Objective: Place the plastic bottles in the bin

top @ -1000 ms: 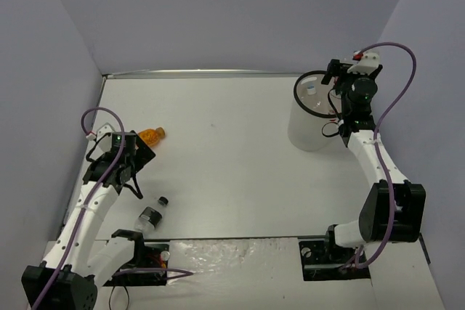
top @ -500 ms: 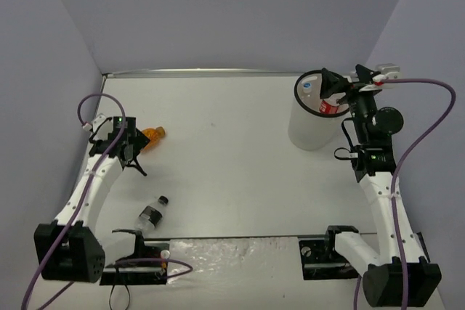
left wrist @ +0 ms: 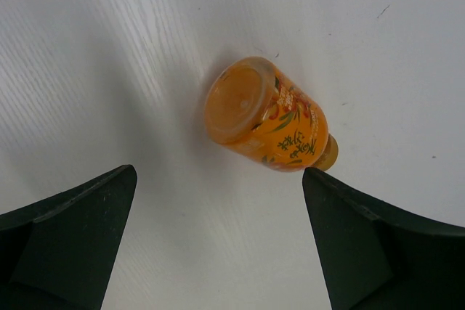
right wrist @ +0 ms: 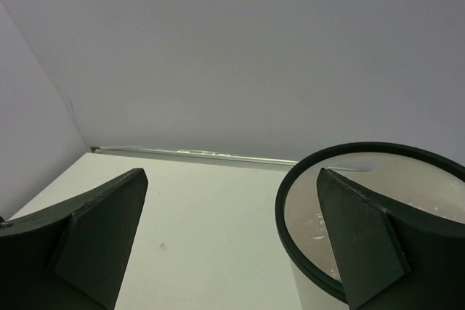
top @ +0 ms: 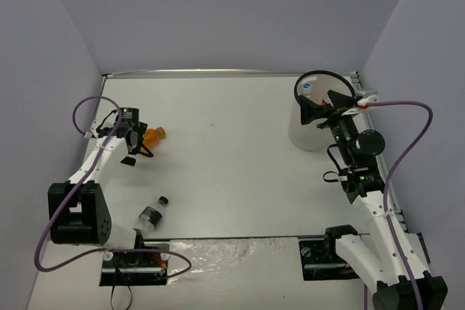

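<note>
The orange bottle [top: 153, 135] lies on its side on the white table at the left; the left wrist view shows its base end [left wrist: 265, 115]. My left gripper [top: 138, 147] is open and empty right beside it, the fingertips just short of it [left wrist: 219, 173]. A short clear bottle with a black cap [top: 151, 214] lies near the left arm's base. The white bin [top: 304, 134] stands at the far right, a blue-labelled bottle [top: 309, 86] showing inside. My right gripper [top: 327, 104] is open and empty above the bin's near rim [right wrist: 305, 168]. The red-labelled and plain clear bottles are hidden.
Lilac walls close the table at the back, left and right. The bin stands close to the right wall. Cables loop from both arms. The arm base plates sit on a shiny strip [top: 232, 248] at the near edge.
</note>
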Motion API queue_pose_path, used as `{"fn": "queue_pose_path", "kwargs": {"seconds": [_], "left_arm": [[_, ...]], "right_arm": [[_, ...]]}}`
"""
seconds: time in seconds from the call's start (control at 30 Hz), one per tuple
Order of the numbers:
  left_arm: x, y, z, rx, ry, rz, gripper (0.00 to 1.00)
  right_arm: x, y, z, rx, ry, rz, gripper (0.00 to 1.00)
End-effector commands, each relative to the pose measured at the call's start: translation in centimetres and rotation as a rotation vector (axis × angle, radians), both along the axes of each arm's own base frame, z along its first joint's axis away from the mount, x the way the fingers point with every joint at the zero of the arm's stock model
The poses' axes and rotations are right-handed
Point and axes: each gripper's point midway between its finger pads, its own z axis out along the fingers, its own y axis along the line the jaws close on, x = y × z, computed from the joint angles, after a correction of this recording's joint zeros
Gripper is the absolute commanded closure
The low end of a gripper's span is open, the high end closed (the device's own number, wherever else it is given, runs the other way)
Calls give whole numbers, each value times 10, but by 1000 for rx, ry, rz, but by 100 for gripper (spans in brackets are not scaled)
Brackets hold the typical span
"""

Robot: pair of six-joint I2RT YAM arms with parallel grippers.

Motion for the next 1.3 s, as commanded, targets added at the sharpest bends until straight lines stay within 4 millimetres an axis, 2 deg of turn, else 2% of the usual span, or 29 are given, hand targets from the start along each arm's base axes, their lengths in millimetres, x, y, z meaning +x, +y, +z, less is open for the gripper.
{"fn": "queue_pose_path", "kwargs": {"seconds": [0.0, 0.13, 0.27, 0.53, 0.8, 1.07, 1.1, 1.2, 1.27], "left_arm": [[23, -8, 42, -54, -259, 242, 3], [32, -26, 40, -61, -272, 275, 3], [34, -31, 32, -38, -303, 354, 3], [47, -25, 27, -38, -347, 460, 3], [63, -24, -4, -78, -281, 498, 3], [59, -13, -29, -75, -177, 507, 3], [58, -15, -31, -83, -167, 499, 5], [60, -11, -40, -106, -146, 479, 26], [62, -9, -39, -103, -153, 465, 39]], "right_arm": [[-1, -1, 19, 11, -73, -11, 0], [7, -3, 12, 5, -52, -28, 0], [15, -8, 3, -14, -10, -62, 0], [13, -17, -3, -88, -5, -113, 0], [11, -31, -9, -125, 20, -189, 0], [11, -41, -14, -129, 46, -242, 0], [11, -41, -13, -129, 45, -242, 0], [9, -41, -13, -127, 48, -243, 0], [7, -42, -11, -122, 46, -244, 0]]}}
